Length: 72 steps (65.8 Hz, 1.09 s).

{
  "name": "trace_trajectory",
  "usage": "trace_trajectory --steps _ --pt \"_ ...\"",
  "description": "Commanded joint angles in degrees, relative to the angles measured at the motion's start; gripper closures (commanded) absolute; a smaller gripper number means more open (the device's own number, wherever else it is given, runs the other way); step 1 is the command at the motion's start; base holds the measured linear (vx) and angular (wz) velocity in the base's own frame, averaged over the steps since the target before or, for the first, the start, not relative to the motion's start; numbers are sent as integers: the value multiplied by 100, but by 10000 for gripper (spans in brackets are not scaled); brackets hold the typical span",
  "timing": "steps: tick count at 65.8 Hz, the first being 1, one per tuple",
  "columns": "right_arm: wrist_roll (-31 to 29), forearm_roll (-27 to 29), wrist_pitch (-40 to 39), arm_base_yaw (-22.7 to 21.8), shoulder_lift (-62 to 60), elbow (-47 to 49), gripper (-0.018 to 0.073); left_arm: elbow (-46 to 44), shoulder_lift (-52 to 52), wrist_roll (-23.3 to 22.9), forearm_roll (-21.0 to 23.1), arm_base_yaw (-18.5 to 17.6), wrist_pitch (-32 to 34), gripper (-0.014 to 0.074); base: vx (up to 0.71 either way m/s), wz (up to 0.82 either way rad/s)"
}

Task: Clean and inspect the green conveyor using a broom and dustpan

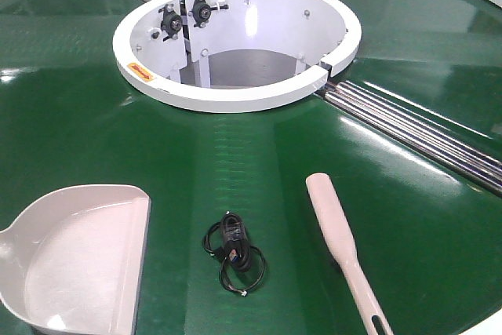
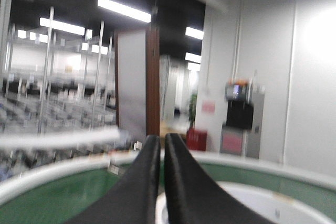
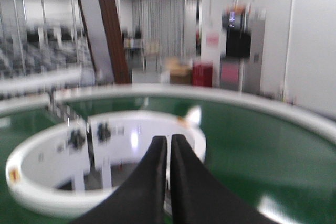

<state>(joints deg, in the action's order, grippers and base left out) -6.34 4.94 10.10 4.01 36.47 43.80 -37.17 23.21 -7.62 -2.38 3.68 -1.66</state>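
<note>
Dustpan (image 1: 74, 256) and broom (image 1: 341, 245) lie nearest on the green conveyor (image 1: 235, 162), well apart, a coiled black cable (image 1: 234, 250) between them — neither held. Left wrist view, blurred: the left gripper (image 2: 161, 139) has its jaws together, empty. Right wrist view: the right gripper (image 3: 168, 139) likewise — jaws together on nothing, facing the white ring hub (image 3: 37, 195). I judge sweeping hasn't begun; both tools need picking up.

Open green conveyor (image 1: 235, 154) lies between the white ring hub (image 1: 235, 100) and the things nearer the camera. A black cable coil (image 1: 234, 250) (small, tangled) sits in the lane between dustpan (image 1: 74, 260) and broom (image 1: 337, 233), with bare belt either side of it.
</note>
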Motion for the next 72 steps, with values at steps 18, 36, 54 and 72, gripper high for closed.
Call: trace_trajectory --steps 18,36,54,72 --pt "-56 73 258 -27 1883 671 336 -569 1476 478 38 7 -1848 127 0 0" --pt "-62 73 218 -27 1949 671 -144 -569 1510 1472 742 -5 -2141 -49 0 0" --pt "-91 264 2071 -7 2308 1372 -144 -569 1510 2000 1248 -119 -2049 9 0 0" --pt "-958 1632 3973 -7 3437 2732 -113 -569 1521 2035 1238 -119 -2007 13 0 0"
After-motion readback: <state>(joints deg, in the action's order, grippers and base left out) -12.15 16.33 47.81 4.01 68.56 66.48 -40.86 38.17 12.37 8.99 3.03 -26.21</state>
